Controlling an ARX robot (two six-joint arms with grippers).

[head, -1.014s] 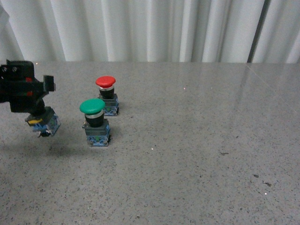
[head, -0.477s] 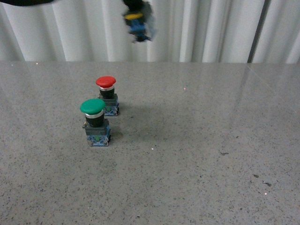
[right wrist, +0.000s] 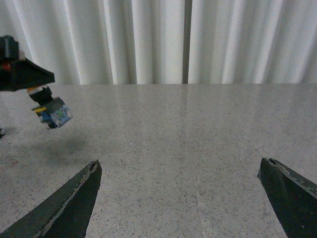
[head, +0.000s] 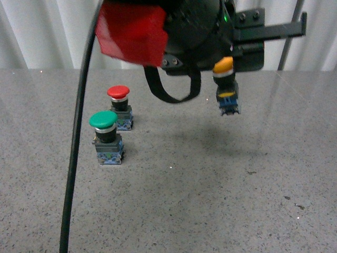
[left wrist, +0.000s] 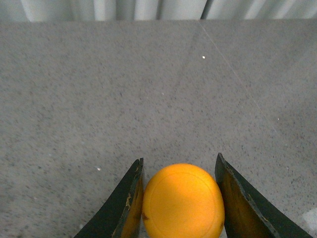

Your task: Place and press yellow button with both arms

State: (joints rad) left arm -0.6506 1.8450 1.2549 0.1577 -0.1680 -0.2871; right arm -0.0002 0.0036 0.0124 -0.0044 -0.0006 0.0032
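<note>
My left gripper is shut on the yellow button and holds it in the air above the middle of the grey table. The yellow cap is uppermost and the blue-grey contact block hangs below. The left arm, with its red housing and black cable, fills the top of the front view. In the left wrist view the yellow cap sits between the two dark fingers. My right gripper is open and empty above the table. The held button also shows in the right wrist view.
A green-capped button and a red-capped button stand upright on the left part of the table. White curtains hang behind the far edge. A seam crosses the tabletop at the right.
My left arm has swung from the far left, up over the two standing buttons, to the centre right, carrying the yellow button. It now hangs lower than half a second ago.
</note>
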